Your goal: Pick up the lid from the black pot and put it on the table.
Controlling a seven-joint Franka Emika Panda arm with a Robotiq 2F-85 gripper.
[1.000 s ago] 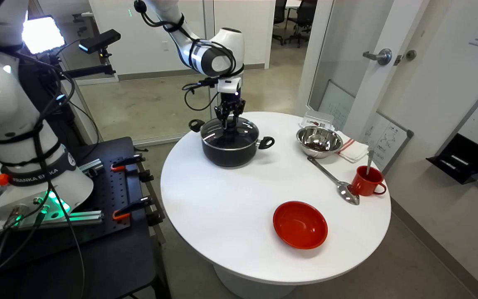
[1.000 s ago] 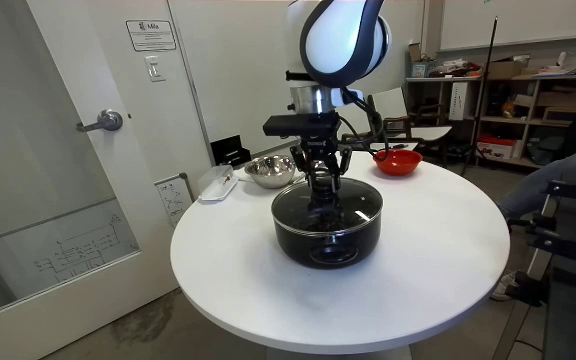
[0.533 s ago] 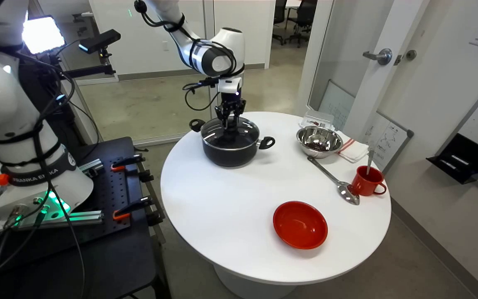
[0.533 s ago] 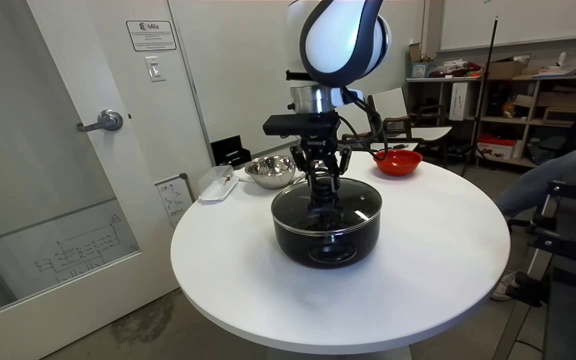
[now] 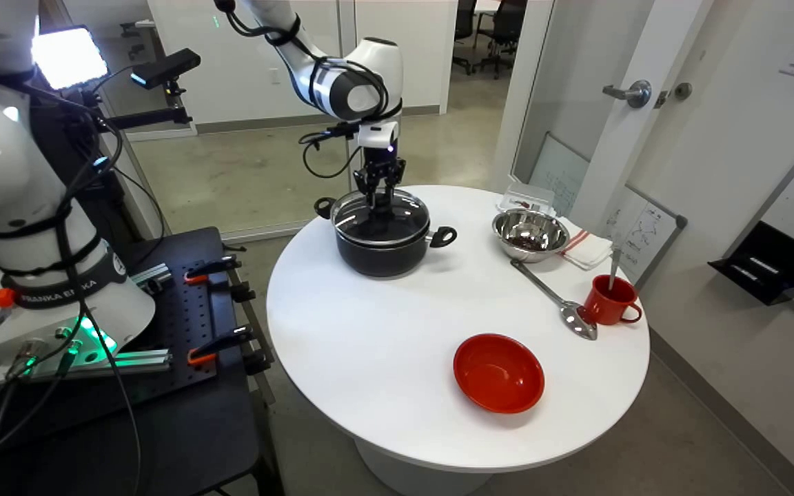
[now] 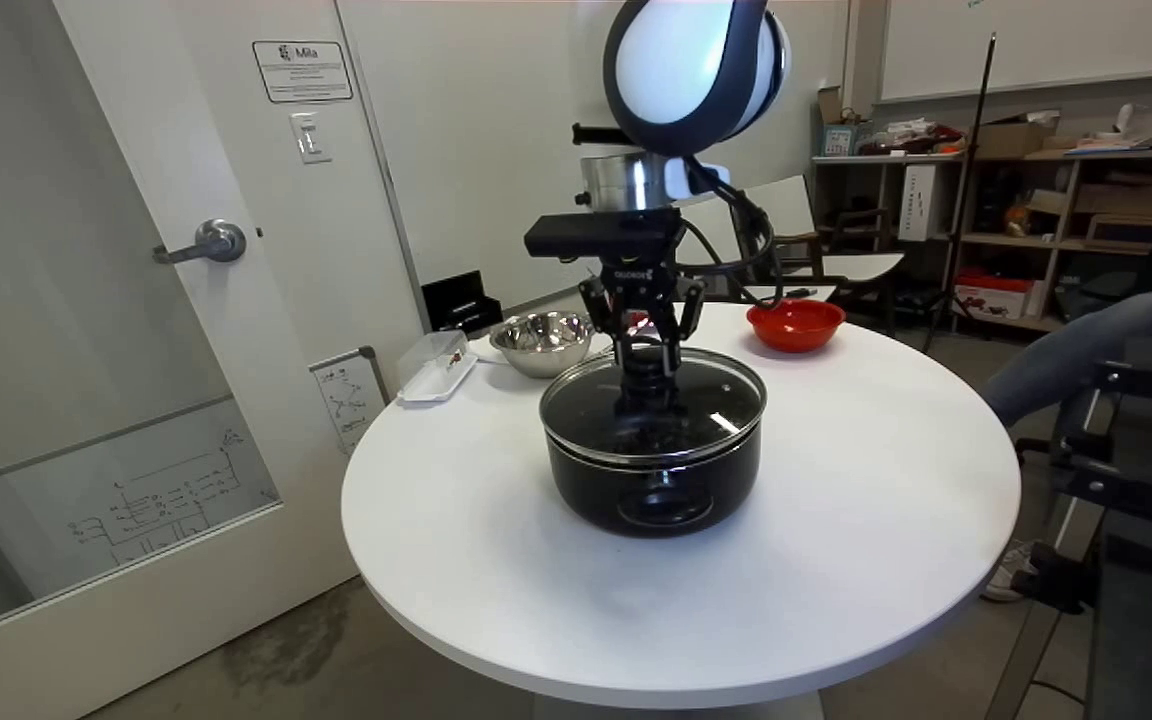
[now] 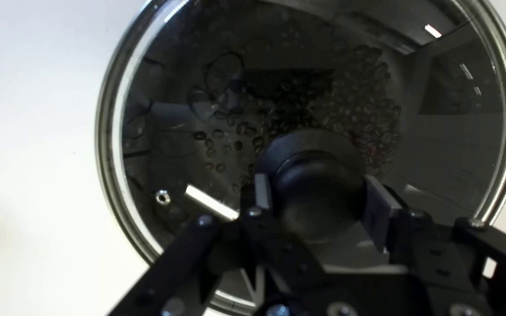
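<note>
Jaws are pinching the knob [image 7: 319, 193] from both sides, per the wrist view. Just changed: lid [image 6: 696, 420] starts to rise off the black pot [image 5: 382, 260]. Rim sat flush half a second ago; now a thin gap shows under it on the near side in both exterior views, jaws slightly higher too. Looks about level; can't tell if the rim is free all round. So the grasp seems to hold and the lift is under way; placing not done. Lid is right over the pot, toward the far-left edge of the table [image 5: 383, 358] in an exterior view. Next, probably: more height, then across and down nearer the front edge, short of the red bowl [image 5: 499, 373]. Round knob could let it tip.
</note>
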